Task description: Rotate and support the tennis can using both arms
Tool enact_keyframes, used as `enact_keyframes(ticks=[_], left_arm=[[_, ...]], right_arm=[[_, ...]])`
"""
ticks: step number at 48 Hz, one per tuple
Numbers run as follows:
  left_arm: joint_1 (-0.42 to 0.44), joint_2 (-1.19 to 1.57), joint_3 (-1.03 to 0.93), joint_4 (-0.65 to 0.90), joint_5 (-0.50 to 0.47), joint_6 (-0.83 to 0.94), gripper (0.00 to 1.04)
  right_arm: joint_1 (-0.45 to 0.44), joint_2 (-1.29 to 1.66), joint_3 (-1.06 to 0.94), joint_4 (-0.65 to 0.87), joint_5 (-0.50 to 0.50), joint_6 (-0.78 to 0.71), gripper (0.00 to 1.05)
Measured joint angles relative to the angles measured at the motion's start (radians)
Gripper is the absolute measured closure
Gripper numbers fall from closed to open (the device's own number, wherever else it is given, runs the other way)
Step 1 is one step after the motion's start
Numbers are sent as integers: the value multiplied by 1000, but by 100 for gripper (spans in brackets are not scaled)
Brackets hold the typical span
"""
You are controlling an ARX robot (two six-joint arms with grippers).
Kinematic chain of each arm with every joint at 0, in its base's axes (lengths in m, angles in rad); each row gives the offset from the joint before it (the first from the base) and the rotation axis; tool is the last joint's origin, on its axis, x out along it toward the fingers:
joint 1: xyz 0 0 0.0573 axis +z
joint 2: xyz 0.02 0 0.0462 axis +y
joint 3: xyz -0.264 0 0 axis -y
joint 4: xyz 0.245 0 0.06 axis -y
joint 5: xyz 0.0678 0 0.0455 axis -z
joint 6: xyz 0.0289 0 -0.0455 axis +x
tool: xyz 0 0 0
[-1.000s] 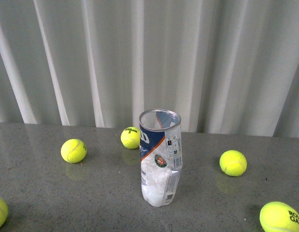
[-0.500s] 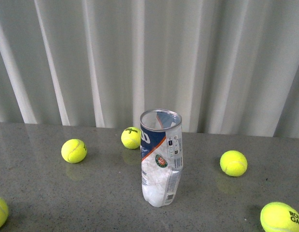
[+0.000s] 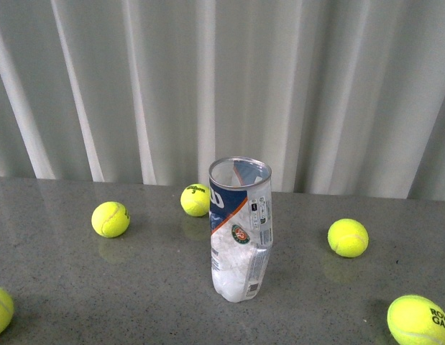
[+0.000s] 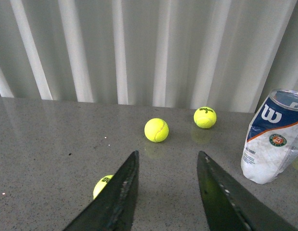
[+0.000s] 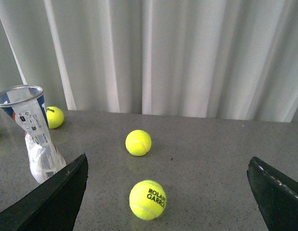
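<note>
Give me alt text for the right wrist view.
A dented tennis can stands open end up on a grey table, beside the open right gripper, which holds nothing. Two tennis balls lie ahead between its fingers; white curtain behind.

A pale grey-white curtain [image 3: 315,93] hangs in vertical folds across the whole far side. Below it, a grey speckled stone bench [image 3: 136,287] shows soft, glossy reflections under even light.

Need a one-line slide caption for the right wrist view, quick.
Open right tool over the grey table, two tennis balls ahead, dented tennis can upright off to one side.
</note>
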Motion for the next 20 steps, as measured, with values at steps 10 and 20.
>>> enact_keyframes(ticks=[10, 20], left_arm=[[0, -1, 0, 0, 0, 0, 23], [0, -1, 0, 0, 0, 0, 7]], right_arm=[[0, 0, 0, 0, 0, 0, 7], [0, 0, 0, 0, 0, 0, 7]])
